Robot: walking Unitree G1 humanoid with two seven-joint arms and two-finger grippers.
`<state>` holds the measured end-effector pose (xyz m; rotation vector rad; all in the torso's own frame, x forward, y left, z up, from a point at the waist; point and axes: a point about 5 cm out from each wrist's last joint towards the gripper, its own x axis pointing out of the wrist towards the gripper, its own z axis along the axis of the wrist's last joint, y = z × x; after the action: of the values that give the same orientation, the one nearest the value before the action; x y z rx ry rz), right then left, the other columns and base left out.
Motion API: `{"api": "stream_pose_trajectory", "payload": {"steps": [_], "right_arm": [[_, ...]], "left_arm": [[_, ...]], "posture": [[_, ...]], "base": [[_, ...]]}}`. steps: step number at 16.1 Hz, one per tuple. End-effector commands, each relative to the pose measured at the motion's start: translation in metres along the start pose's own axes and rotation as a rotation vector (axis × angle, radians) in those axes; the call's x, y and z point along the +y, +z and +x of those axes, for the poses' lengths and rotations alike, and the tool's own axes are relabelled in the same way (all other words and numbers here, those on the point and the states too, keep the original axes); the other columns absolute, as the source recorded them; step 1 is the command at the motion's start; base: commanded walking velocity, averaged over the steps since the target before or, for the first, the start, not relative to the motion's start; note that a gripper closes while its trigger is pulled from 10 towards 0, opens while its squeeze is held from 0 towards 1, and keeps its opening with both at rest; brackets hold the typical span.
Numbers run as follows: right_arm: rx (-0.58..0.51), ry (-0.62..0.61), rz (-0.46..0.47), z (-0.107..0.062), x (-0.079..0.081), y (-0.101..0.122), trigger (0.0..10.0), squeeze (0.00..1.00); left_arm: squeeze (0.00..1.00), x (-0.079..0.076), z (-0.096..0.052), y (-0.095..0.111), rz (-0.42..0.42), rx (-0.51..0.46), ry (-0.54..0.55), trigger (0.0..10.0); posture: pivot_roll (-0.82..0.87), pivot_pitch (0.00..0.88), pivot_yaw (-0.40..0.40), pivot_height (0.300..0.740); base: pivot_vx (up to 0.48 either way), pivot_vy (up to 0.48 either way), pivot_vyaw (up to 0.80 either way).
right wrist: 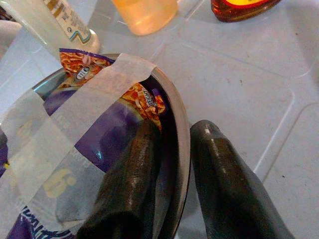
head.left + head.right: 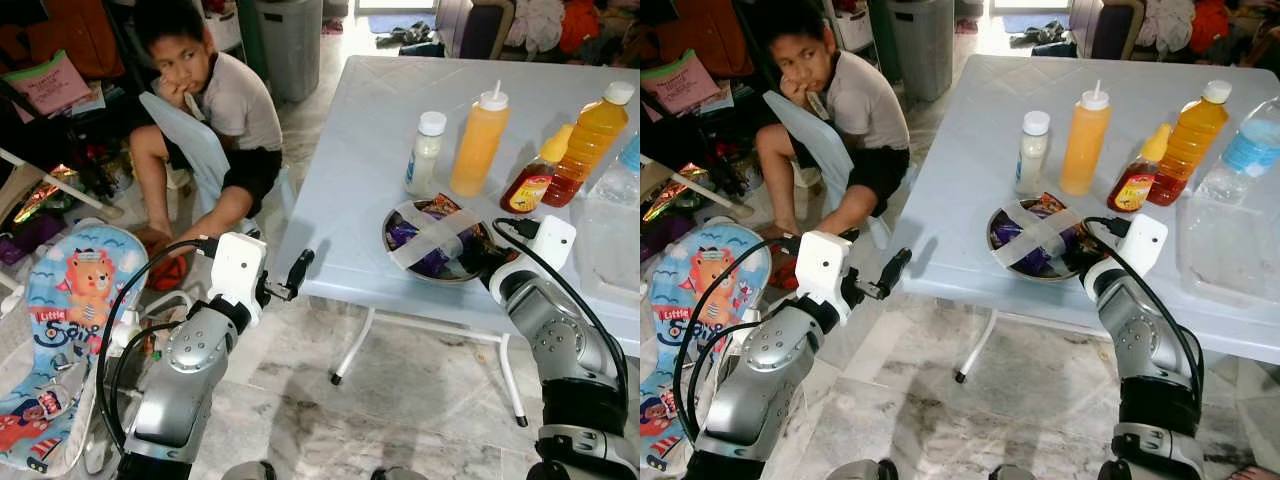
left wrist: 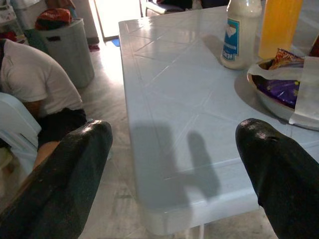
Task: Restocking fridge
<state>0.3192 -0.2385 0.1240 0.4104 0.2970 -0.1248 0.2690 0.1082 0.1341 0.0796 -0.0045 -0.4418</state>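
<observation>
A metal bowl [image 2: 392, 243] of purple and orange snack packets, strapped over with white tape [image 1: 75, 124], sits near the front edge of the pale blue table [image 2: 350, 180]. My right gripper [image 1: 177, 134] straddles the bowl's near right rim [image 1: 180, 114], one finger inside and one outside, not yet shut on it. Behind the bowl stand a white bottle [image 2: 425, 150], an orange squeeze bottle [image 2: 479, 140], a red sauce bottle [image 2: 533, 178] and an orange juice bottle [image 2: 590, 140]. My left gripper [image 2: 298, 270] hangs open in the air off the table's left front corner, holding nothing.
A person [image 2: 205, 100] sits on a plastic chair left of the table beside a baby bouncer [image 2: 70, 300]. A grey bin [image 2: 290, 40] stands behind. A water bottle [image 2: 625, 170] and a clear plastic tub [image 2: 610, 240] occupy the table's right side.
</observation>
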Motion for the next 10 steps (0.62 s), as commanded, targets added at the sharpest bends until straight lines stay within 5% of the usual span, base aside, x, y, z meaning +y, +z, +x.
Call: {"api": "stream_pose_trajectory", "payload": {"steps": [1, 10], "right_arm": [[-0.006, 0.016, -0.003, 0.001, 0.003, 0.002, 10.0, 1.00], [-0.125, 0.118, 0.032, -0.022, 0.041, -0.007, 10.0, 1.00]], "left_arm": [[0.00, 0.001, 0.000, -0.001, 0.013, 0.005, 0.007, 10.0], [0.00, -0.003, 0.000, -0.001, 0.012, -0.001, -0.016, 10.0]], "posture": [[-0.02, 0.091, 0.074, 0.740], [-0.03, 0.091, 0.073, 0.740]], "base": [[0.000, 0.000, 0.00], [0.000, 0.000, 0.00]]}}
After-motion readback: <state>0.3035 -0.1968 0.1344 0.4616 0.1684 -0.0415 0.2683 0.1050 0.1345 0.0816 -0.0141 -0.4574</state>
